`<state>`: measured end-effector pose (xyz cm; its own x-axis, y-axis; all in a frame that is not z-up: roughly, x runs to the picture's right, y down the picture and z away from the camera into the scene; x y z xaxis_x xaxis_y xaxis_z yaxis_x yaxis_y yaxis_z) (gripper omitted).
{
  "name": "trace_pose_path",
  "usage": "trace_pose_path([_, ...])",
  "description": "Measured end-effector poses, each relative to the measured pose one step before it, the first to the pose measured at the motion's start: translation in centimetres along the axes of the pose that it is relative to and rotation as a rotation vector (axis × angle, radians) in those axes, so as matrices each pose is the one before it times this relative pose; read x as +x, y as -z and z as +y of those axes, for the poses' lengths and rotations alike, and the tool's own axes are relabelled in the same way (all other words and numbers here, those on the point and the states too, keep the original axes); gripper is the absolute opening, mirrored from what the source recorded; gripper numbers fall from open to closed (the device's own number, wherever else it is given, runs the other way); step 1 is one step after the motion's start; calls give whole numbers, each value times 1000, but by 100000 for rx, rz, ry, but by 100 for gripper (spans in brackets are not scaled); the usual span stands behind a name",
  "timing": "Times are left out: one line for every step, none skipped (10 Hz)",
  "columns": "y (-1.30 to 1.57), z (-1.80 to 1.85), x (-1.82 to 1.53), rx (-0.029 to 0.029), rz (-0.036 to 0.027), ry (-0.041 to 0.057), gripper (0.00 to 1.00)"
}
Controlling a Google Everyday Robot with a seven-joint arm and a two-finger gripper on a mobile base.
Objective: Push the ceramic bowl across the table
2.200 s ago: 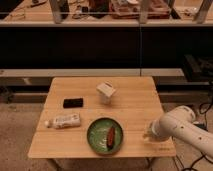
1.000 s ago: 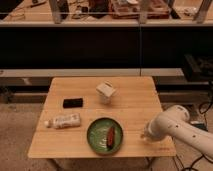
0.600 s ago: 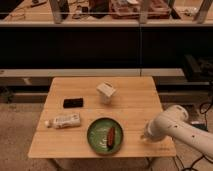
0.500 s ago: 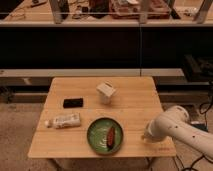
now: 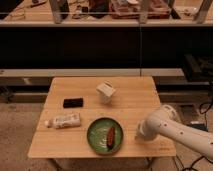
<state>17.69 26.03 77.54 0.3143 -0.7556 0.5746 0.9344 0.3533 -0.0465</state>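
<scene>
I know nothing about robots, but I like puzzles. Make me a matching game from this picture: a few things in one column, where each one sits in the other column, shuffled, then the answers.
Things
1. green bowl
2. black slab
3. white box
4. gripper

Places
A. toward the far edge of the table, near its middle
B. just right of the bowl, at the end of the white arm
C. near the front edge, with a reddish thing inside
D. on the left half, behind the lying white bottle

Pairs: 1-C, 2-D, 3-A, 4-B
</scene>
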Motion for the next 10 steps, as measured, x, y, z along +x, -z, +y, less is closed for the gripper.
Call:
trace_pose_path([-544,-942,-216,212,-1225,2291,0])
trace_pose_path([-424,-644,-163,53,-872,1550,0])
trace_pose_path([-472,-979,-244,386,-1153,2022,0])
trace_pose_path([-365,-893,-319,172,-1191,1847,0])
trace_pose_path([-390,-849,-274,272,-1026,1738,0])
trace_pose_path([-204,-783,-200,312,-679,1436,0])
trace_pose_path([-216,-811,-375,455,-687,1458,0])
trace_pose_path([-176,-613,-245,203,-400,1014,0])
trace_pose_path([-234,-773,-279,33,-156,1486,0])
trace_pose_path([-251,-576,-250,-240,17,1090,0])
